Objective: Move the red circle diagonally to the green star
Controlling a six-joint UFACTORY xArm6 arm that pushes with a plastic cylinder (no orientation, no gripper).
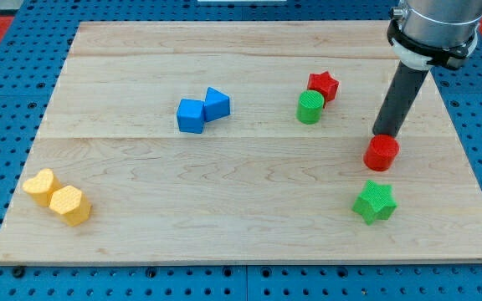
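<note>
At the view's left, near the bottom corner of the pale wooden counter [249,209], two yellow blocks lie touching: a yellow heart-like block [39,185] and, just below and to its right, a yellow hexagon-like block [70,205]. Further right and higher up, well apart from the yellow pair, a blue cube [191,115] touches a second blue block [217,104] of an angular shape that I cannot make out exactly. Right of the middle, toward the view's top, a green cylinder [310,107] stands just beside a red star [323,86], the two touching or nearly so. Then comes the task's pair on the view's right: the red circle [382,153] sits above the green star [374,202], slightly to its right, near it but with a strip of bare wood between them. My tip [385,135] rests right at the upper edge of the red circle, on the side away from the green star, and looks to be touching it; the dark rod rises from there toward the view's top right corner. This arm carries no fingers, only the rod.
</note>
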